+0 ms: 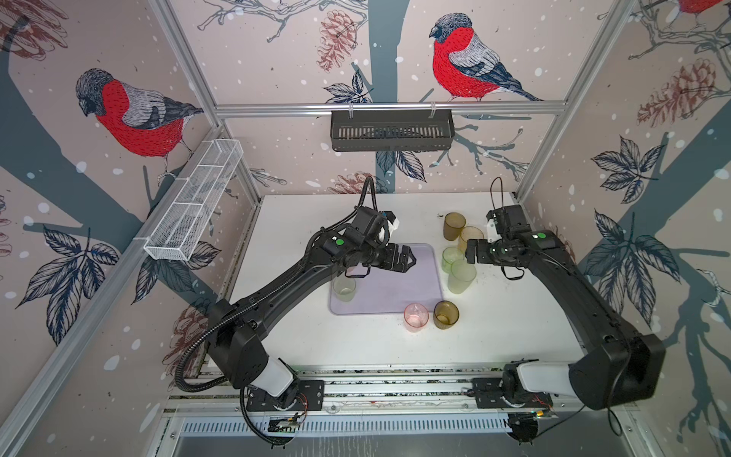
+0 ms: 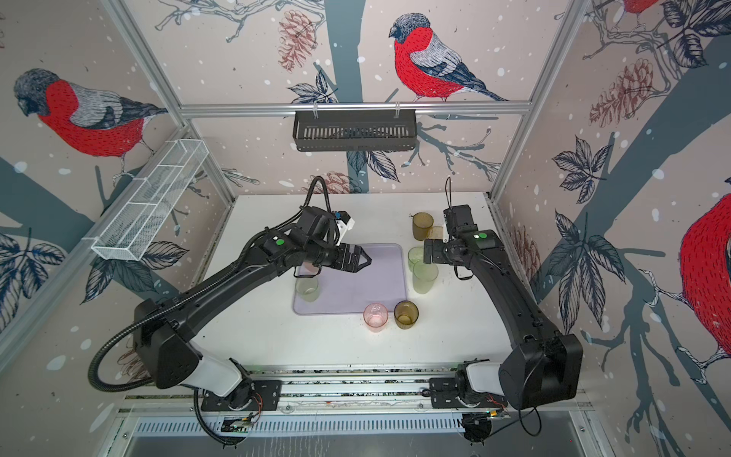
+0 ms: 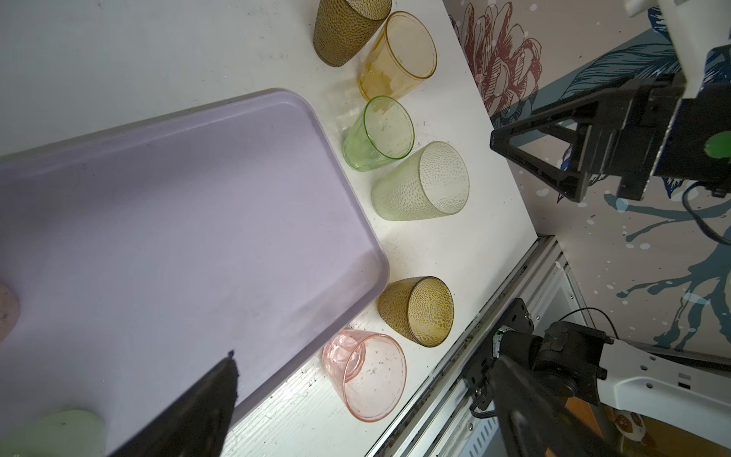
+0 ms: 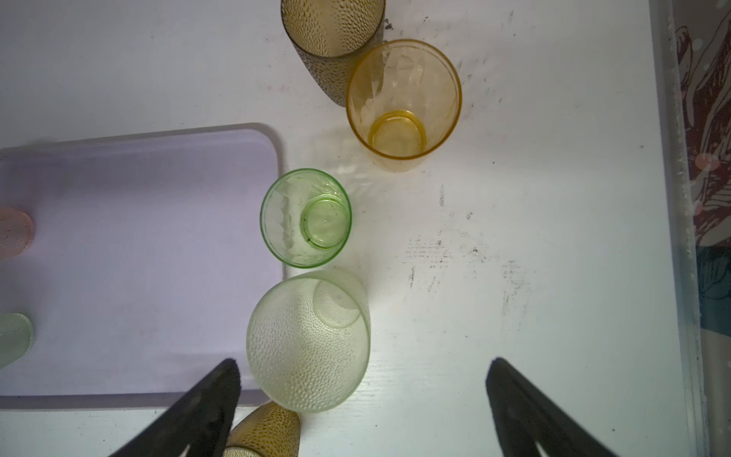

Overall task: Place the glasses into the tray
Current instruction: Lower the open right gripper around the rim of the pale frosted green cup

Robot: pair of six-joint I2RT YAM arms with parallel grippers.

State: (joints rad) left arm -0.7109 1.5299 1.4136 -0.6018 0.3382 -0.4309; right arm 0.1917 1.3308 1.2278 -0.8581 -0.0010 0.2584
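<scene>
- The tray [image 1: 395, 285] lies flat in the middle of the table [image 1: 356, 348], and most of its lavender floor is bare.
- Two glasses stand upright in the tray along its left side. A pale green tumbler [image 1: 344, 289] is in the near left corner. A pink tumbler [image 4: 14, 231] is farther back, largely hidden under the left arm in both top views.
- Just beside the tray's right edge stand a bright green tumbler [image 1: 451, 259] and, nearer, a frosted green tumbler [image 1: 461, 277], close together.
- Beyond the tray's far right corner stand an amber tumbler [image 1: 470, 237] and a far olive tumbler [image 1: 453, 225], side by side.
- Just off the tray's near edge, toward its right corner, stands a second pink tumbler [image 1: 416, 316]. A near olive tumbler [image 1: 446, 314] is beside it, past that corner.
- The left hand [image 1: 409, 259] hangs above the tray's far half with its jaws spread wide, and it is empty.
- The right hand [image 1: 472, 253] hangs right of the tray, over the two green tumblers. Its fingers [image 4: 213, 407] are spread wide and grip nothing.
- A black slotted basket [image 1: 391, 130] hangs on the wall beyond the tray's far edge.
- A white wire basket [image 1: 194, 205] hangs on the wall to the tray's left.
</scene>
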